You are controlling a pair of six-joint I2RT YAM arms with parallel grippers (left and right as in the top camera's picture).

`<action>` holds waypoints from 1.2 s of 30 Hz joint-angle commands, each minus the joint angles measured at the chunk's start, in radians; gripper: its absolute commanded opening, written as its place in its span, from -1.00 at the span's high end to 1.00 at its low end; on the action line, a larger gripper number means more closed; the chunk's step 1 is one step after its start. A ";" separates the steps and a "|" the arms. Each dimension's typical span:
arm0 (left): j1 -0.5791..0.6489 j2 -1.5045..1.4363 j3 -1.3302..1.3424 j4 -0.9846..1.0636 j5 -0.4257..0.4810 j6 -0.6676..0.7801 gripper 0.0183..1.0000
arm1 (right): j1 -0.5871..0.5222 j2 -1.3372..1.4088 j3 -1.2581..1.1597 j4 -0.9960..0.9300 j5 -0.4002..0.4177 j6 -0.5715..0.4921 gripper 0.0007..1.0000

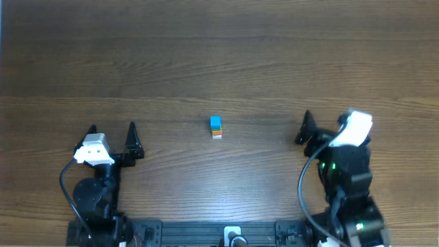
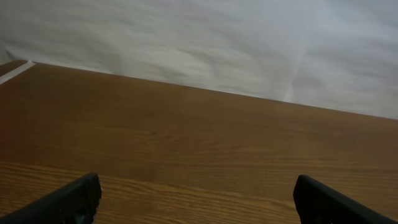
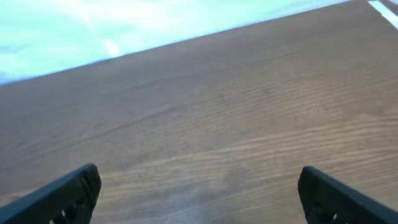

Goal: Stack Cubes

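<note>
Left jaws and right jaws both gape wide, gripping nothing, as I watch from afar. Between them on the worktop [image 1: 206, 55], well apart from each, stands the stack [image 1: 216, 128]: blue cube [image 1: 216, 122] atop orange cube [image 1: 217, 131].

Black arms [image 1: 103, 189], white wrist housings [image 1: 96, 147], pointed black pincer fingers [image 1: 132, 140], looping cables [image 1: 300, 189]

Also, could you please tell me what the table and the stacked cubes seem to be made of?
The table looks like dark brown wood or wood-look laminate, matte: grain lines run across it. The blue cube and the orange cube under it show flat, solid colour, perhaps plastic or painted wood; too small to tell.
</note>
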 commanded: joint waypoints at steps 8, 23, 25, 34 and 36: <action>0.005 -0.006 -0.004 -0.001 0.010 0.015 -1.00 | -0.108 -0.286 -0.264 0.145 -0.195 -0.265 -0.99; 0.005 -0.006 -0.004 -0.001 0.010 0.015 -1.00 | -0.156 -0.420 -0.395 0.154 -0.304 -0.322 -0.99; 0.005 -0.006 -0.004 -0.001 0.010 0.015 -1.00 | -0.156 -0.420 -0.404 0.185 -0.303 -0.341 -0.99; 0.005 -0.006 -0.004 -0.001 0.010 0.015 -1.00 | -0.157 -0.420 -0.474 0.355 -0.303 -0.343 -0.99; 0.005 -0.006 -0.004 -0.001 0.010 0.015 -1.00 | -0.157 -0.420 -0.474 0.354 -0.303 -0.343 -0.98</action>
